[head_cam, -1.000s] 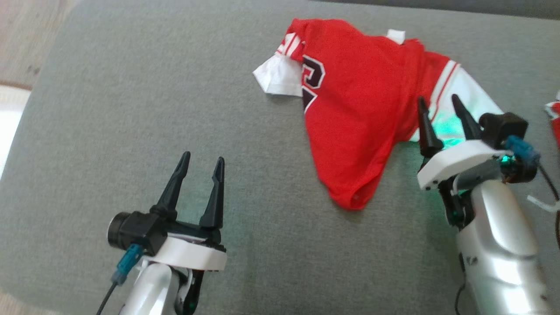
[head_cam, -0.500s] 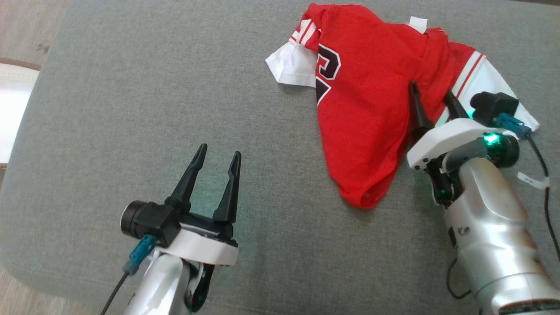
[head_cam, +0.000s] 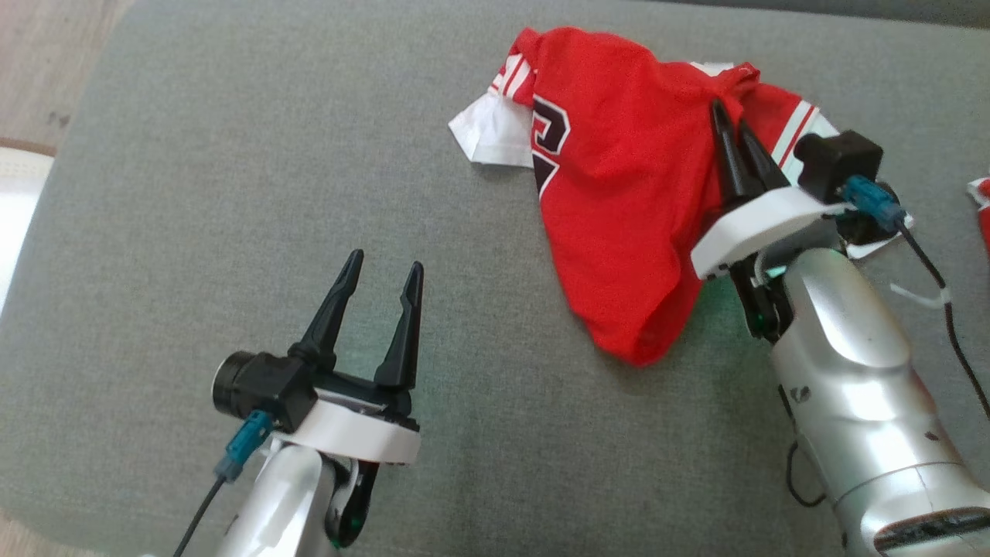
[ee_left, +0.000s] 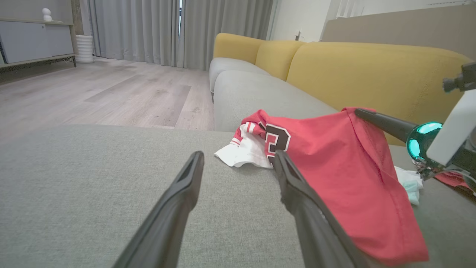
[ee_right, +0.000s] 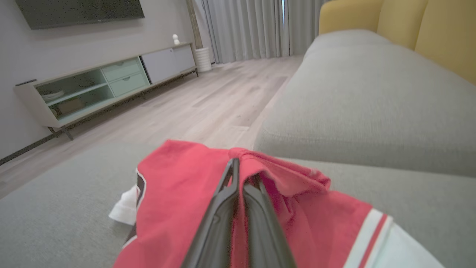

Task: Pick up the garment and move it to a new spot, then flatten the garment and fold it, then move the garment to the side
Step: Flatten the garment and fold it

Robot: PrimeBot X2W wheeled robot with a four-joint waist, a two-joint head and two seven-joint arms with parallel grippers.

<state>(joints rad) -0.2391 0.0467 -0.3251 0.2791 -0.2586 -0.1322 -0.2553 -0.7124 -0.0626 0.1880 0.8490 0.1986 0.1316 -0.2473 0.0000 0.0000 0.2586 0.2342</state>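
Since a second ago my right claw (head_cam: 731, 116) has moved up over the cloth and snapped shut, pinching a raised fold of the red-and-white garment (head_cam: 619, 201) near its top edge. I see the garment bunched at the upper centre-right of the grey sofa cushion (head_cam: 232, 170), partly lifted. At lower left, my left claw (head_cam: 387, 260) hovers with fingers spread, well apart from it.

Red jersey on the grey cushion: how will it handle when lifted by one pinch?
Likely floppy: the jersey tents up at the right gripper, shut on a fold, and drapes down. Probably light, since a small pinch raises it. The white sleeve will likely trail across the cushion.
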